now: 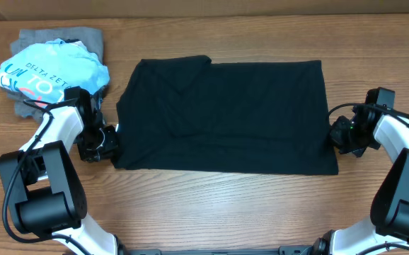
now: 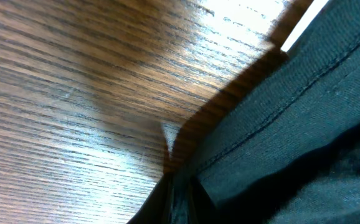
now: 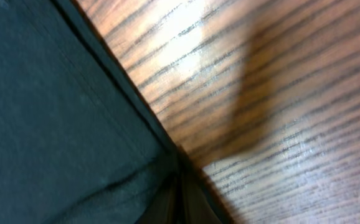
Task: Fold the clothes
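Black T-shirt (image 1: 226, 117) spread flat, long axis left to right

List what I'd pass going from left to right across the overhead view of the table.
In order: light blue printed shirt → left gripper → black T-shirt → right gripper. The grey garment lies under the blue shirt, so its place is unclear and it is left out.

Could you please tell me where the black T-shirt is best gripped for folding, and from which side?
I'd pinch the T-shirt at its short edges, toward the near corners, coming in low from the outer left and right. It lies flat as a rectangle, so only its thin edges can be pinched. The left gripper and right gripper are shut there.
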Motion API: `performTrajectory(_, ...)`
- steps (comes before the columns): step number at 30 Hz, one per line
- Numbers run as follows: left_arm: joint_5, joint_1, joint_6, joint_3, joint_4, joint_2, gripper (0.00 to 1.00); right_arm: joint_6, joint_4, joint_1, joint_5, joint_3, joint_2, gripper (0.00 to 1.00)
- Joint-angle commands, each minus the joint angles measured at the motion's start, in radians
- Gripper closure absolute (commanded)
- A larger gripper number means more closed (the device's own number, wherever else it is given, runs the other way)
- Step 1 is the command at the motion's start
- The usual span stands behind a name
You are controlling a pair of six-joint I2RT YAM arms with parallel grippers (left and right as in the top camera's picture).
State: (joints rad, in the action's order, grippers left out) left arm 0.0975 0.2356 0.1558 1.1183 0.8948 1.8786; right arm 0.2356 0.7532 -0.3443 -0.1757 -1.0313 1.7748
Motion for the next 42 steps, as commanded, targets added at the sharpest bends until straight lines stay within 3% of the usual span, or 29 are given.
performTrajectory(1, -0.152, 0.019, 0.016, -0.053, -0.013, 0.061, 0.90, 0.000, 0.014, 0.002, -0.001, -0.063, -0.002, 0.96)
performTrajectory(21, -0.150, 0.020, 0.016, -0.053, -0.010, 0.061, 0.89, 0.055, -0.005, 0.002, 0.060, -0.109, -0.006, 0.96)
performTrajectory(22, -0.148, 0.020, 0.017, -0.053, -0.013, 0.061, 0.87, 0.048, -0.008, 0.002, 0.058, -0.109, -0.006, 0.94)
performTrajectory(23, -0.144, 0.020, 0.016, -0.053, -0.013, 0.061, 0.81, 0.048, -0.009, 0.002, 0.056, -0.109, -0.006, 0.85)
performTrajectory(25, -0.126, 0.020, 0.011, -0.043, -0.009, 0.061, 0.73, 0.048, -0.011, 0.002, 0.051, -0.109, -0.006, 0.57)
performTrajectory(27, -0.097, 0.020, -0.006, -0.026, 0.000, 0.055, 0.67, 0.048, -0.010, 0.002, 0.051, -0.113, -0.006, 0.51)
performTrajectory(36, 0.098, 0.003, -0.107, 0.086, 0.077, -0.124, 0.56, 0.022, 0.062, 0.002, -0.031, -0.188, -0.052, 0.42)
performTrajectory(42, 0.189, -0.118, -0.180, 0.108, 0.064, -0.285, 0.48, 0.023, 0.083, 0.002, -0.097, -0.210, -0.118, 0.41)
